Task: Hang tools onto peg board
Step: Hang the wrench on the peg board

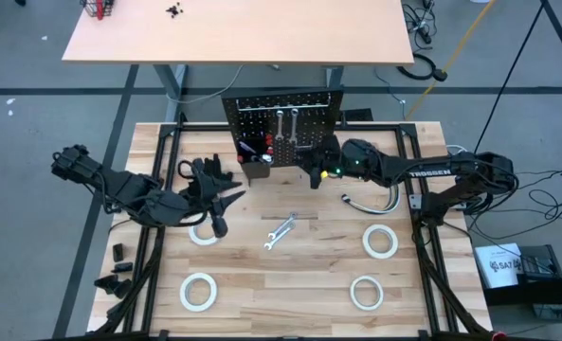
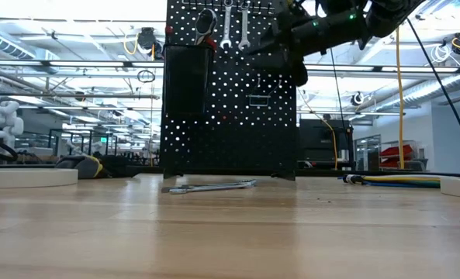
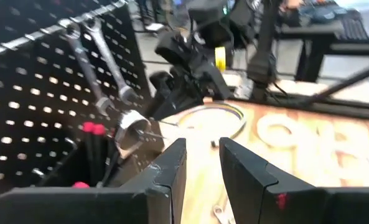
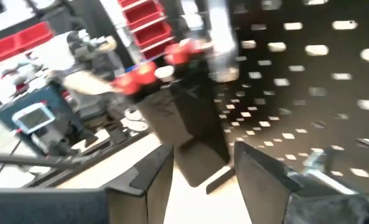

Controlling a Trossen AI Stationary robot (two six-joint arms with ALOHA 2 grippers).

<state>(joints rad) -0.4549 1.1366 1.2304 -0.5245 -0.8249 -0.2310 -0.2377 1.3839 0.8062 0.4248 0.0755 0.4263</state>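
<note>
The black peg board [image 1: 304, 106] stands upright at the table's far side. Two silver wrenches [image 1: 285, 125] hang on it, and its bin [image 1: 255, 159] holds red-handled screwdrivers [image 3: 92, 129] and a silver ratchet head [image 3: 130, 129]. Two more wrenches [image 1: 281, 230] lie flat on the table in front of it. Several white tape rolls lie flat, one [image 1: 203, 235] beside my left gripper. My right gripper [image 1: 315, 176] hovers open and empty just before the board, right of the bin [image 4: 190, 118]. My left gripper [image 3: 203, 168] is open and empty, left of the table wrenches, pointing right, past the front of the board.
Black gloves [image 1: 209, 172] lie left of the bin. A thin curved cable [image 1: 361, 205] lies right of the board. Tape rolls lie at the right [image 1: 380, 242], near right [image 1: 366, 292] and near left [image 1: 198, 291]. A second table [image 1: 243, 33] stands behind.
</note>
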